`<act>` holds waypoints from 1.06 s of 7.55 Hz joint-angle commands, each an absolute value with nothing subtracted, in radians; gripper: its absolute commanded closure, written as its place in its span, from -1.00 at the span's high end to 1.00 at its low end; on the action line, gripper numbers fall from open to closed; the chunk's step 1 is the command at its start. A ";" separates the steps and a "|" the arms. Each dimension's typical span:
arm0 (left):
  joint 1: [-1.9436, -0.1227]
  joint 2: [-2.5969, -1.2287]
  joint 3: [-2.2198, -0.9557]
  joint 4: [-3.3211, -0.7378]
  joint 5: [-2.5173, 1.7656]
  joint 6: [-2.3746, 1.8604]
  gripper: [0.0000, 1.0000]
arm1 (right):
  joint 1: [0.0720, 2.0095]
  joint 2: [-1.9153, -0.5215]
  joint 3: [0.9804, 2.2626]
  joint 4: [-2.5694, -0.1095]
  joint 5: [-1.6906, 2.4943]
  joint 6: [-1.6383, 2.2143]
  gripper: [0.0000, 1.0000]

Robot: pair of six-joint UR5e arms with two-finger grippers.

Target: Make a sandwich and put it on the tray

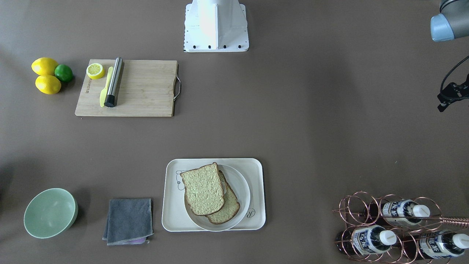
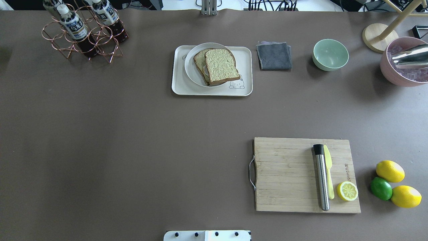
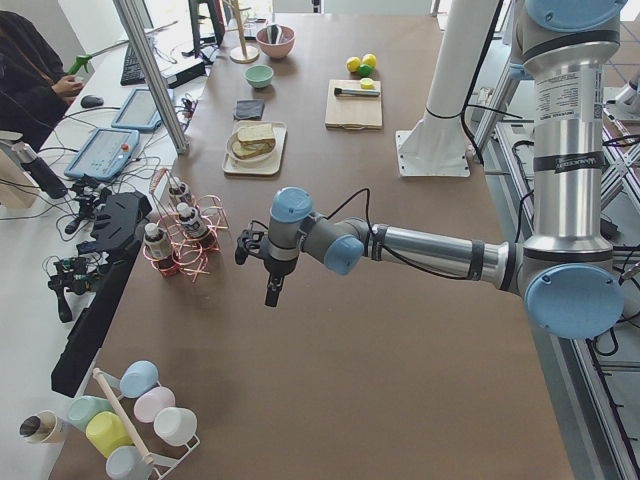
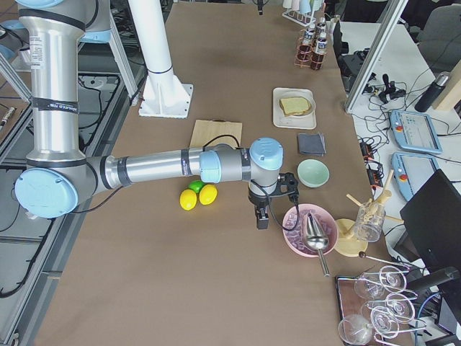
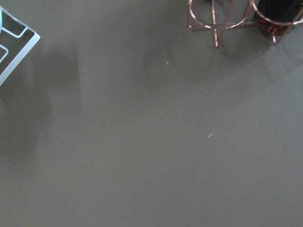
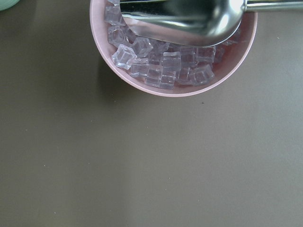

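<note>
Sandwich (image 1: 203,190) on plate (image 1: 244,190) in tray (image 1: 256,167), lower centre. Top slice skewed; any nudge could slide it. Left claw (image 3: 270,268), right claw (image 4: 262,213) far off. Left spread. Right spread or pressed: cannot tell.

Left arm (image 3: 430,250) in from three o'clock, stretched level over the brown table (image 3: 400,380); left gripper (image 3: 271,297) near centre, pointing straight down, wide open. Just beside it at nine o'clock: copper rack (image 3: 185,245) of bottles. Far up at twelve o'clock: tray (image 3: 250,171), plate (image 3: 240,152) on it, sandwich (image 3: 256,134) on the plate, slices stacked askew. Beyond, along the same line: grey cloth (image 3: 249,108), green bowl (image 3: 259,76), pink bowl (image 3: 275,42). At one o'clock: wooden board (image 3: 354,108), lemons (image 3: 354,64) and lime (image 3: 364,71) just past its far edge. At seven o'clock: pastel cups (image 3: 130,420) on a stand. At ten o'clock: person (image 3: 30,70) in dark clothing at a desk
</note>
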State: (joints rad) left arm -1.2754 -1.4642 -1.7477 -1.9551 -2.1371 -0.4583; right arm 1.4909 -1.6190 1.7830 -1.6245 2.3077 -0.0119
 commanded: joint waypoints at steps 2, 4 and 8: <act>-1.440 -1.477 -1.691 -1.802 -2.208 -0.118 0.97 | 1.494 -1.664 1.767 -1.624 2.306 -0.049 1.00; -1.486 -1.513 -1.700 -1.700 -2.220 -0.095 0.97 | 1.505 -1.663 1.732 -1.626 2.307 -0.049 1.00; -1.486 -1.519 -1.687 -1.707 -2.281 -0.100 0.97 | 1.509 -1.643 1.707 -1.624 2.309 -0.043 1.00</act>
